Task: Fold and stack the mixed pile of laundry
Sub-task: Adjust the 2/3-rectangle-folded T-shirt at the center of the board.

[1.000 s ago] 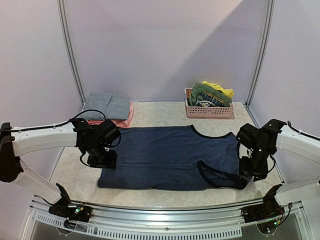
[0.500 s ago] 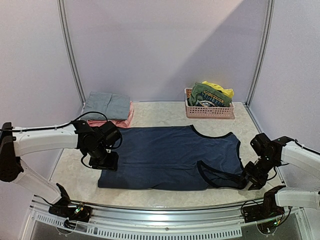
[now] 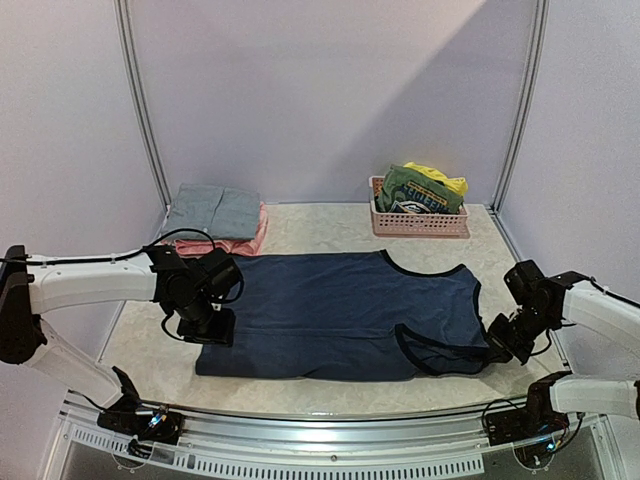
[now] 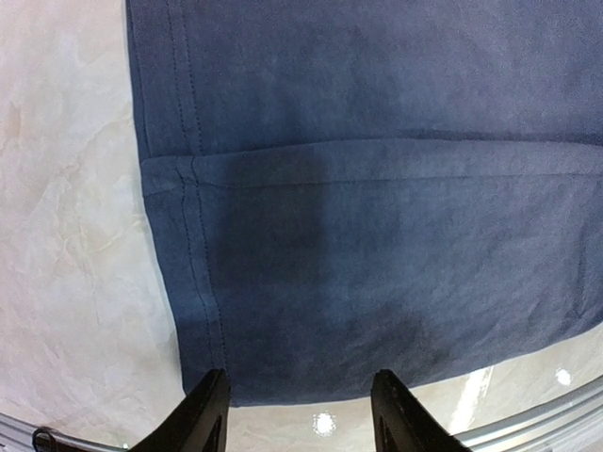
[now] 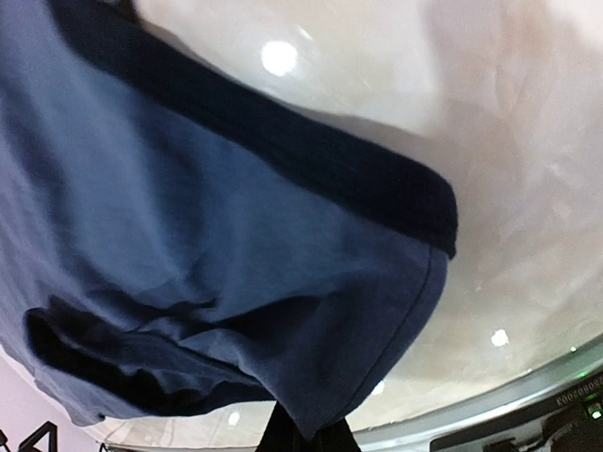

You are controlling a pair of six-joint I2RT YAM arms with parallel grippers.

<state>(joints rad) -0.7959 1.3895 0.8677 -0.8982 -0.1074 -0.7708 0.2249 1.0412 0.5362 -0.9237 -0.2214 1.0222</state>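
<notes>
The marbled table (image 3: 320,225) carried everything, and spread flat across its middle lay the navy sleeveless top (image 3: 340,310), hem towards the left arm and dark-trimmed neckline and armhole towards the right. In the left wrist view a stitched hem ran down its side, and a fabric edge crossed it where one layer sat over another.

At the back left sat a folded grey garment (image 3: 212,210), resting on a folded pink piece (image 3: 245,243) whose edge showed beneath it. At the back right, against the wall, stood the pink slatted basket (image 3: 420,224) with the green printed tee (image 3: 418,190) bundled inside and the yellow piece (image 3: 445,180) poking up behind it.

The left gripper (image 4: 300,414) sat over the top's near left corner by the hem, fingers spread apart with the cloth lying flat between them and nothing pinched; whether the tips touched the fabric could not be told. The right gripper (image 5: 301,438) was down at the top's near right corner, fingers pressed together on the fabric by the dark armhole trim, and that corner hung bunched above the table.
</notes>
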